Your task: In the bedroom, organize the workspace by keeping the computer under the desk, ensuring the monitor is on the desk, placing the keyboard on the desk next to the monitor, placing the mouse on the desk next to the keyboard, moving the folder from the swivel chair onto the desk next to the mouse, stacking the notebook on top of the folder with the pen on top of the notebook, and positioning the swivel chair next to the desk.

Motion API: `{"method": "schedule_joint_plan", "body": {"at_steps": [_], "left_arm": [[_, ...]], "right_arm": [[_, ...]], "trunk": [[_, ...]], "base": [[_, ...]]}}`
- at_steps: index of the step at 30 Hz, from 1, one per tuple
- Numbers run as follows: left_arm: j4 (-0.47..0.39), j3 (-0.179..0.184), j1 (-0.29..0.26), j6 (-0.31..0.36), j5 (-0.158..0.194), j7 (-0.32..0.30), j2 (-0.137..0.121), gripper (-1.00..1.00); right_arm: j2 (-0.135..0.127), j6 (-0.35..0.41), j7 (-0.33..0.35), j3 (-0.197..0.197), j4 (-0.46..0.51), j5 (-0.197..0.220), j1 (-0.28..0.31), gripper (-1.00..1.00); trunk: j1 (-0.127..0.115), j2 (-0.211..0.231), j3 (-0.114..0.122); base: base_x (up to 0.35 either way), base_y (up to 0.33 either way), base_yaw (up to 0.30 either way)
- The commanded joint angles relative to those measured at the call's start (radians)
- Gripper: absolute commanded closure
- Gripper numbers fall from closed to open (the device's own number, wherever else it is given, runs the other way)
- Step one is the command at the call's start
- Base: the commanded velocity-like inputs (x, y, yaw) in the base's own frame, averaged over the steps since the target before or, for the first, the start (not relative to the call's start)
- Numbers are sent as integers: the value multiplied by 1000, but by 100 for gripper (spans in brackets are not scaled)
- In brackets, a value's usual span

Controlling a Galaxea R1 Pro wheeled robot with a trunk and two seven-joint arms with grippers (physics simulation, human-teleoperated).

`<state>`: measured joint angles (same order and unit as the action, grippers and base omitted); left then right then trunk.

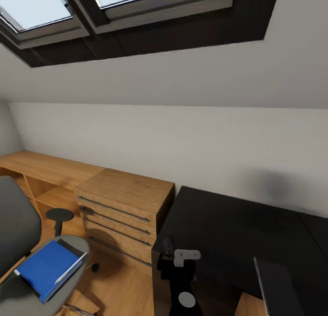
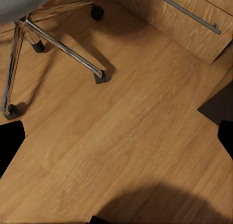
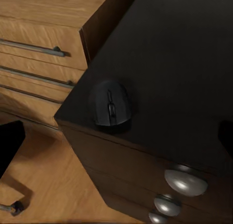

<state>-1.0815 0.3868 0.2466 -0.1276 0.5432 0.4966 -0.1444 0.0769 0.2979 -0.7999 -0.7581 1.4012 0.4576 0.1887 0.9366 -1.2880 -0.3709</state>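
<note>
The swivel chair (image 1: 16,225) stands at the left, and its metal star base (image 2: 63,47) rolls on the wooden floor. On its seat lies the blue folder (image 1: 45,266) with the pale pen (image 1: 69,269) on the folder's right edge. The black desk (image 1: 237,225) fills the lower right. The small black mouse (image 3: 111,104) sits on the desk's near corner (image 1: 166,246), above the drawer knobs (image 3: 186,182). My right gripper (image 3: 117,139) is open just above the mouse. My left gripper (image 2: 116,139) is open over bare floor. The keyboard, notebook and computer are out of view.
A light wooden chest (image 1: 123,206) with bar handles stands between chair and desk, its drawer front (image 2: 194,20) close to my right gripper. A low wooden shelf (image 1: 45,170) runs along the wall. The monitor sits at the desk's lower right; a black arm link (image 1: 181,284) rises before the desk corner.
</note>
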Motion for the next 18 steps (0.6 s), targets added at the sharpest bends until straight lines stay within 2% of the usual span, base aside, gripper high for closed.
{"method": "schedule_joint_plan", "body": {"at_steps": [1, 9, 18], "left_arm": [[-1, 4, -1, -7, 11, 5, -1, -100], [-1, 4, -1, -8, 10, 4, -1, -100], [-1, 4, -1, -8, 10, 4, 0, -100]], "right_arm": [[0, 6, -7, -2, 0, 4, 1, -100], [1, 6, -7, -10, -15, 4, 2, -100], [-1, 6, -6, -9, -17, 3, 1, -100]], "trunk": [[0, -1, -2], [0, -1, -8], [0, -1, -9]], "base": [[2, 0, 253], [40, 0, 210], [242, 0, 27]]}}
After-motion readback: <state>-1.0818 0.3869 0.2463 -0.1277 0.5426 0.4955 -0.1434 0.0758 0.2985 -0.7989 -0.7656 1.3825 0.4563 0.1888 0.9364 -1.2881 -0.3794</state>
